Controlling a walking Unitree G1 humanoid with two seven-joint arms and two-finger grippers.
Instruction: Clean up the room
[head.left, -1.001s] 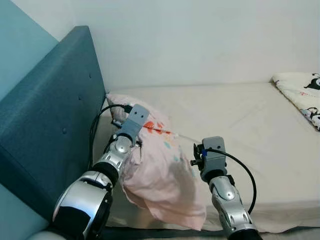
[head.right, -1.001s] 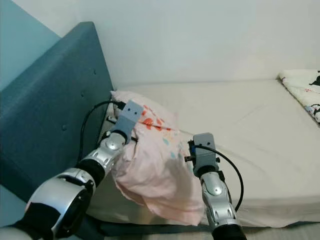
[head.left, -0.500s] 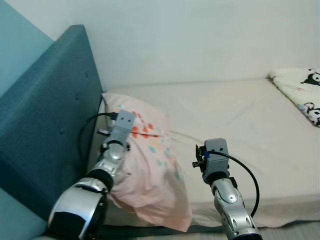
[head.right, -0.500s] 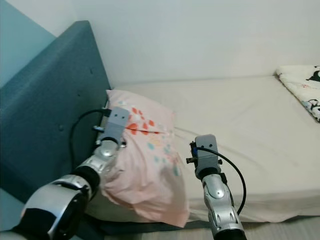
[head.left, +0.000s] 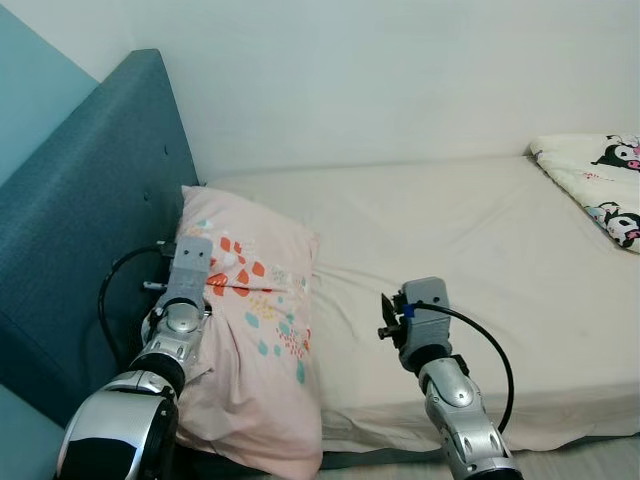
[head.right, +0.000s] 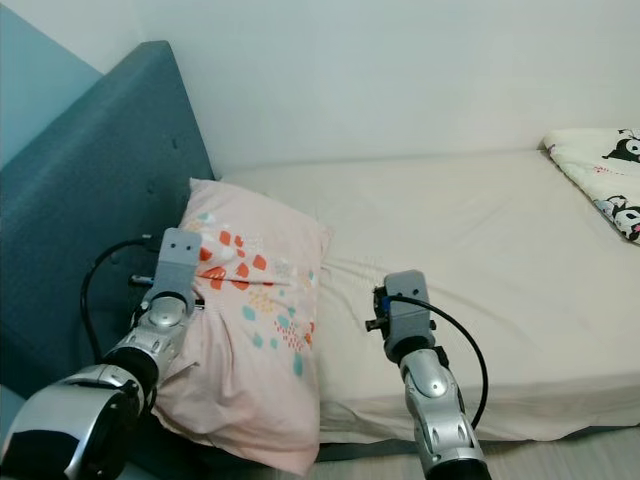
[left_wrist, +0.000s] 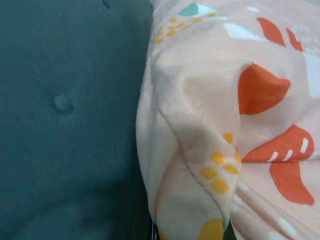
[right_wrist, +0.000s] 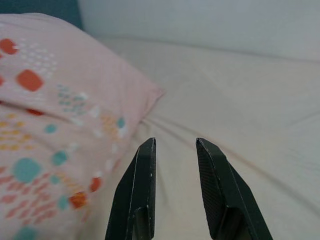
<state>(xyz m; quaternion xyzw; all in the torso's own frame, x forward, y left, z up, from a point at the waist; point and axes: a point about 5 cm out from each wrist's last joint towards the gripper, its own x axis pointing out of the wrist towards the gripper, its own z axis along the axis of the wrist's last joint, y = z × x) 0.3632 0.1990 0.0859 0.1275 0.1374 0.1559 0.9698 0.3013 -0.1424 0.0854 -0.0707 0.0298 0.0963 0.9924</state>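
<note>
Since a second ago the pink pillow (head.left: 250, 330) has swung left and now leans against the blue headboard (head.left: 90, 230) at the bed's (head.left: 460, 250) left end. Left gripper (left_wrist: 200, 220) grasps its left edge, though whether those fingers are clenched cannot be told. Right gripper (right_wrist: 175, 150) hovers just right of the pillow, fingers (right_wrist: 142, 185) released.

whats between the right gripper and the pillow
Only bare sheet: the right gripper hovers open beside the pillow, as the right wrist view shows.

A teal padded headboard (head.left: 90, 220) with button tufts stands at the left end of a bed. The mattress (head.left: 470, 250) wears a wrinkled cream sheet. A plain white wall (head.left: 400, 80) rises behind it. A strip of light floor (head.left: 590, 462) shows below.
</note>
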